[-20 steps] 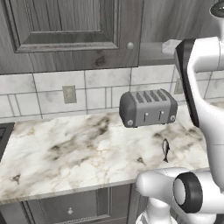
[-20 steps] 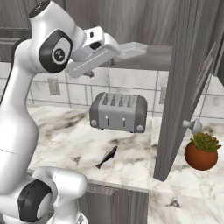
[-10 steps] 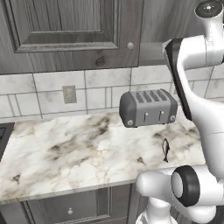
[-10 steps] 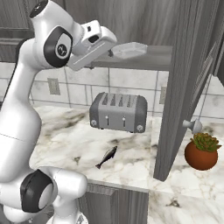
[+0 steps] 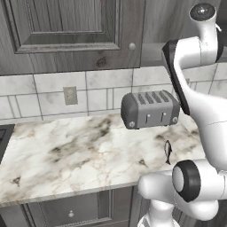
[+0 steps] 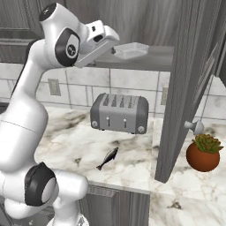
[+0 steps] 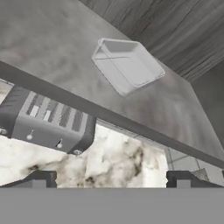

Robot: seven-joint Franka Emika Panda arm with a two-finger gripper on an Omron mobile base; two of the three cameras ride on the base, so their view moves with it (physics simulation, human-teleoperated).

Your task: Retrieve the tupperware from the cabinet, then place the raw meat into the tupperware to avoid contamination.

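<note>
The tupperware (image 7: 129, 65) is a small whitish-translucent box lying on the floor of the open cabinet (image 6: 150, 55), with its shelf edge running below it; from the right base it appears as a pale box (image 6: 130, 50). My gripper (image 6: 114, 47) is raised to shelf height, just left of the box and short of it. Its fingertips (image 7: 39, 178) stand wide apart, open with nothing between them. The raw meat (image 6: 108, 159), a slender dark fish, lies on the marble counter in front of the toaster; it lies right of the toaster's front (image 5: 168, 150) from the left base.
A grey four-slot toaster (image 6: 119, 112) stands at the back of the counter under the shelf. The cabinet door (image 6: 183, 88) hangs open to the right, its knob above a potted plant (image 6: 203, 152). The left cabinet door (image 5: 66, 26) is closed.
My arm has straightened upward and the hand has edged nearer the shelf and the tupperware. The fish and toaster have not moved.
</note>
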